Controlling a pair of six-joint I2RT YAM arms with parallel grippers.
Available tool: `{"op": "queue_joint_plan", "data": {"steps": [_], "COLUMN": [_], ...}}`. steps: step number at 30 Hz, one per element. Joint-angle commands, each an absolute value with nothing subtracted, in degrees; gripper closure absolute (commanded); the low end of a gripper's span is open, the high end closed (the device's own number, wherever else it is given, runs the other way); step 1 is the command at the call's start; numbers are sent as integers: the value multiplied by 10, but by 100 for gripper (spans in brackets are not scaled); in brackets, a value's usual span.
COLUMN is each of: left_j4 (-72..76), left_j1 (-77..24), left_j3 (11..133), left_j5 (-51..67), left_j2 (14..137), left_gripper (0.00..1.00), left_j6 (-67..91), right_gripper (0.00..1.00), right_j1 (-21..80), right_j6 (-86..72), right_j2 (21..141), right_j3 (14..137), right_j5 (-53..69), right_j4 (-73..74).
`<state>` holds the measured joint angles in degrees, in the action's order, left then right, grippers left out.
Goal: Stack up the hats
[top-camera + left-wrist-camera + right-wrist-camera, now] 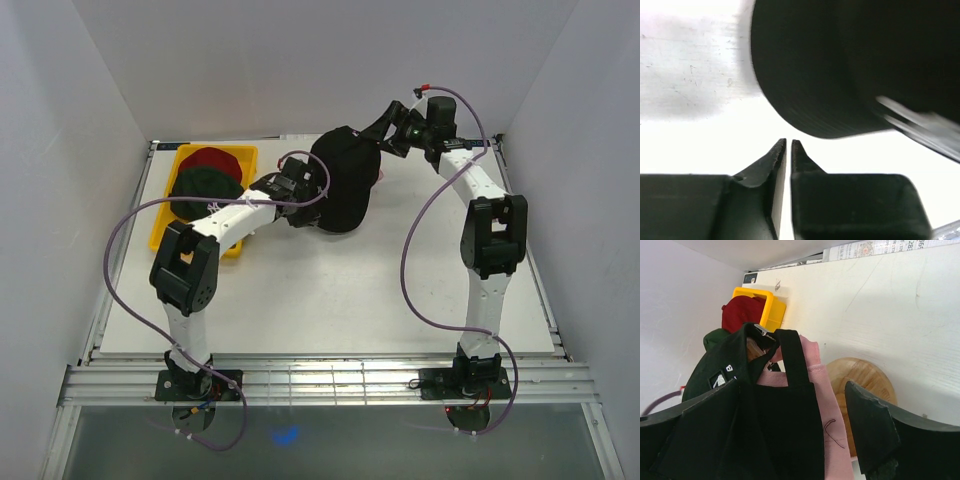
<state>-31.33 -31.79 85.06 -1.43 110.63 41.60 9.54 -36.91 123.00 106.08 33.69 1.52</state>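
A black hat (345, 185) sits on a wooden stand (865, 377) at the table's middle back, over a pink hat (832, 440). My left gripper (305, 205) is shut and empty, just left of the black hat; in the left wrist view its tips (788, 142) lie close below the hat's brim (840, 65). My right gripper (383, 135) is open at the hat's back right. In the right wrist view its fingers (875, 430) stand wide apart round the black hat's rear strap (790, 365). A red hat (210, 158) and a dark green hat (205, 185) lie in the tray.
A yellow tray (160, 230) stands at the back left, under my left arm, and also shows in the right wrist view (772, 310). White walls close the back and both sides. Purple cables loop from both arms over the table.
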Motion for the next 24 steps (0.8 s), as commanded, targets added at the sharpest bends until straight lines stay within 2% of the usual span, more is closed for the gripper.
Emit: {"op": "queue_joint_plan", "data": {"steps": [1, 4, 9, 10, 15, 17, 18, 21, 24], "left_j4": [-316, -321, -344, -353, -395, -414, -417, -421, -418], "left_j1": [-321, -321, -319, -319, -290, -264, -251, -188, -142], "left_j3": [845, 836, 850, 854, 870, 861, 843, 808, 773], "left_j5": [-12, -18, -44, -49, -111, -137, -144, -151, -167], "left_j2": [1040, 1006, 966, 954, 912, 881, 869, 821, 795], "left_gripper": [75, 67, 62, 61, 52, 44, 43, 41, 36], "left_j6": [405, 403, 396, 395, 398, 403, 405, 416, 420], "right_gripper": [9, 9, 7, 2, 4, 5, 9, 10, 10], "right_j1": [98, 94, 83, 81, 65, 62, 56, 47, 40], "right_j6": [-357, -359, -367, -373, -402, -417, -421, -427, -418], "right_j2": [1210, 1200, 1182, 1180, 1158, 1154, 1147, 1123, 1101], "right_j3": [1069, 1064, 1063, 1063, 1062, 1066, 1069, 1059, 1055], "right_j5": [365, 360, 357, 353, 353, 351, 347, 335, 331], "right_j4": [76, 76, 72, 73, 56, 60, 64, 71, 96]}}
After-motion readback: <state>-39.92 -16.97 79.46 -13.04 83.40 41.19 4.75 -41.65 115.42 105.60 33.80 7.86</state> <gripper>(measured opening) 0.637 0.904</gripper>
